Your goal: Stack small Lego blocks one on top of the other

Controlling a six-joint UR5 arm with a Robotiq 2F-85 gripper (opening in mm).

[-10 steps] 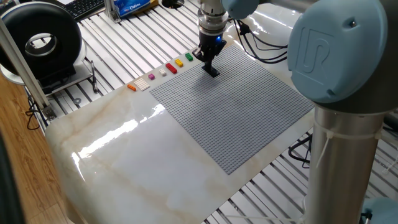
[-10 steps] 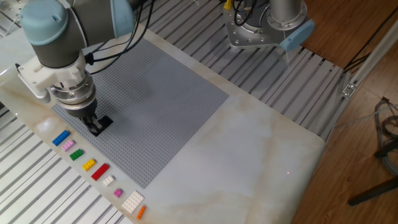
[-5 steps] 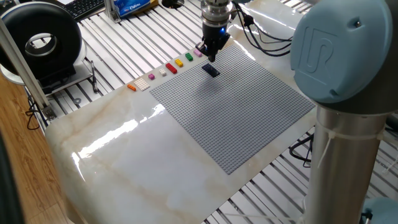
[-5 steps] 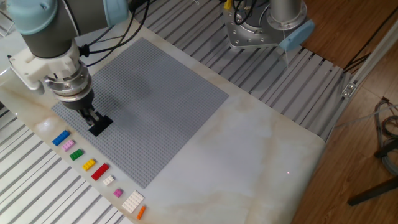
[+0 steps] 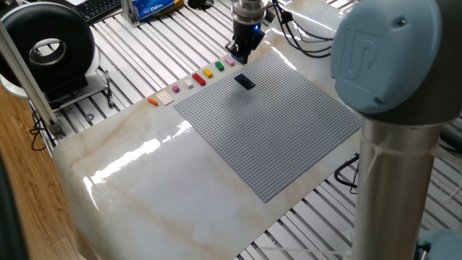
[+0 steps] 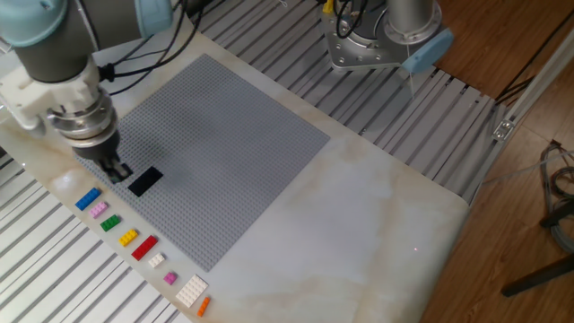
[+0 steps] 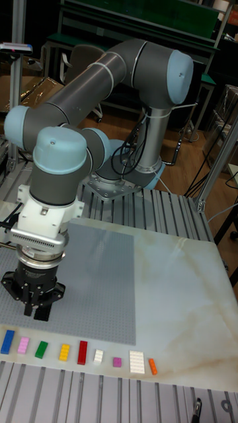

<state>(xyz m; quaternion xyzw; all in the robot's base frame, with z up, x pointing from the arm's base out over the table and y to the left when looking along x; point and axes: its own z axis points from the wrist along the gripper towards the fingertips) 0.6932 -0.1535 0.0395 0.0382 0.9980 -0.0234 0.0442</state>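
Observation:
A black brick (image 5: 245,81) (image 6: 145,182) sits alone on the grey baseplate (image 5: 289,130) (image 6: 233,135) near its edge. My gripper (image 5: 238,58) (image 6: 115,170) (image 7: 36,310) hangs just beside it, lifted off, open and holding nothing. Beyond the plate's edge lies a row of bricks on the marble. The row begins with a blue brick (image 6: 87,199) (image 7: 8,341) and a pink one (image 6: 99,210) (image 7: 24,344) (image 5: 229,62). In the tall fixed view my gripper partly hides the black brick. My arm hides the blue one in the first fixed view.
The row goes on with green (image 6: 110,222), yellow (image 6: 128,237), red (image 6: 144,248), small white (image 6: 156,260), small pink-purple (image 6: 169,278), large white (image 6: 191,290) and orange (image 6: 204,306) bricks. A black ring-shaped device (image 5: 47,47) stands off the table's corner. The arm's base (image 6: 377,40) is bolted beyond the plate.
My gripper has let go of the black brick, risen and drifted toward the row of bricks. The black brick stays on the baseplate.

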